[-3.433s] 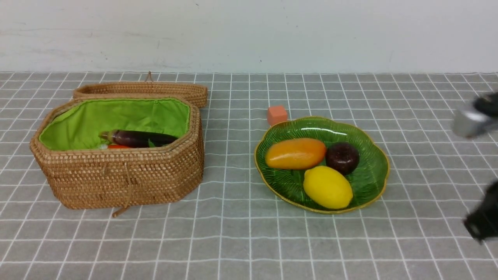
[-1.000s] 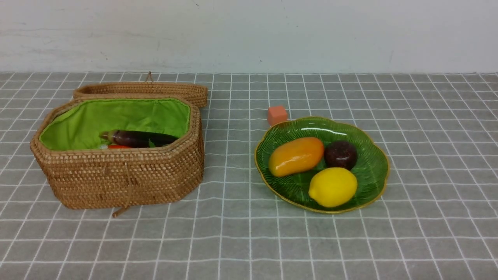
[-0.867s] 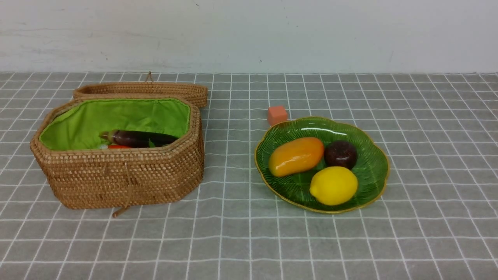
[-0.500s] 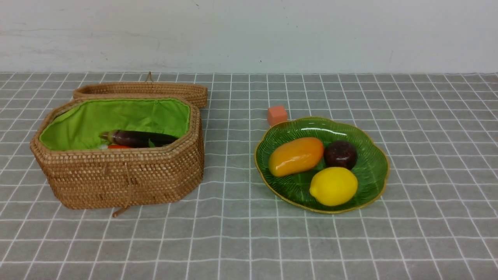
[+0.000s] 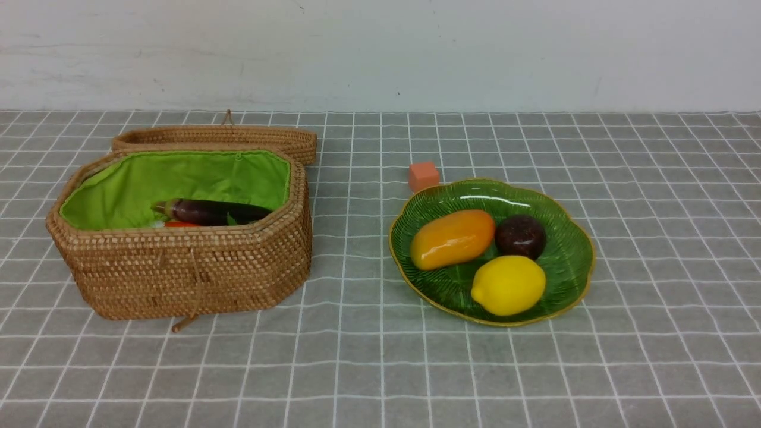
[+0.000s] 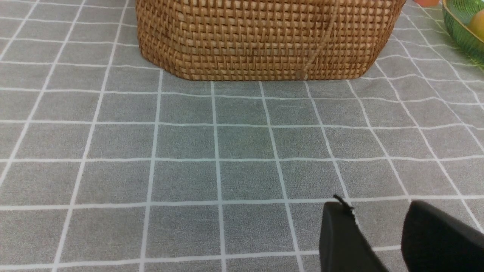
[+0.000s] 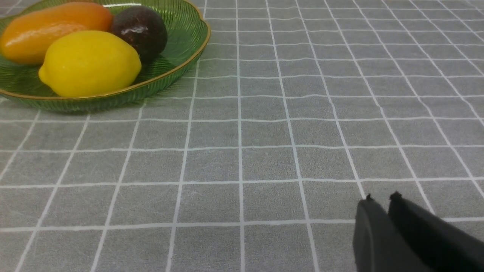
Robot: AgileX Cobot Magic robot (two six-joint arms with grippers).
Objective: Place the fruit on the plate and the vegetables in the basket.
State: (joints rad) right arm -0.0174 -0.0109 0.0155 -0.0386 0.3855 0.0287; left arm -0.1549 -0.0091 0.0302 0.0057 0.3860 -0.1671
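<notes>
Sorting looks done: mango, maroon fruit and lemon on the plate, eggplant lengthwise in the basket left of it; left hand part-open and empty, right hand nearly closed, empty.

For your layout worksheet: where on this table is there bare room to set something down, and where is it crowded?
Free: the cloth strip between basket and plate, the whole near edge, and right of the plate. Crowded: the plate, filled by mango, maroon fruit and lemon; orange cube sits at its far rim.
</notes>
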